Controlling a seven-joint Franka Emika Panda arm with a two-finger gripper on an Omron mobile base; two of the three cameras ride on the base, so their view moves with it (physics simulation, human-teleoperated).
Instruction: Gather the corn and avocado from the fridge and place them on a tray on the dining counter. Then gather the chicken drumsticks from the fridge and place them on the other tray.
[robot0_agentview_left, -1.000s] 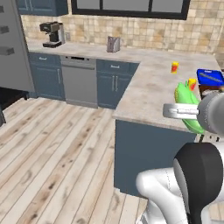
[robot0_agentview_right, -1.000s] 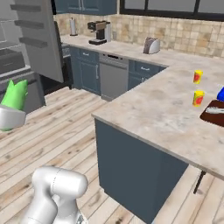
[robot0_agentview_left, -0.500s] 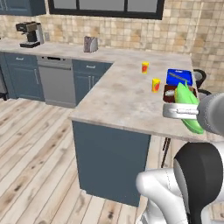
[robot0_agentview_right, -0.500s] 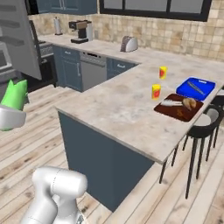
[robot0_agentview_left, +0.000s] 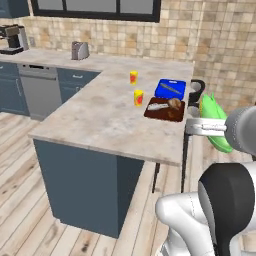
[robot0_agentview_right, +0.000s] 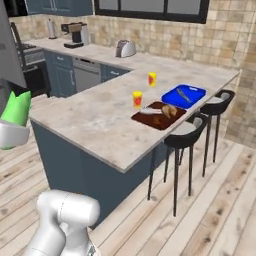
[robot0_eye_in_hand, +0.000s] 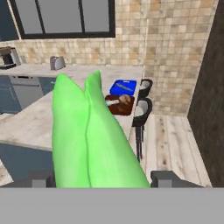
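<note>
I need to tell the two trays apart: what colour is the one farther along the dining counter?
Bright blue tray, beyond the dark red-brown tray; the right base view shows it best.

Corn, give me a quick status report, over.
Gripper shut on corn, carried in the air. Dining counter ahead: blue tray, dark tray. Stools line the counter's right side.

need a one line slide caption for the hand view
Claw carrying the green corn toward the dining counter, blue tray and brown tray ahead.

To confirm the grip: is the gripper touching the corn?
Touching. In the hand view, the corn stands between the gripper fingertips, pressed against both.
</note>
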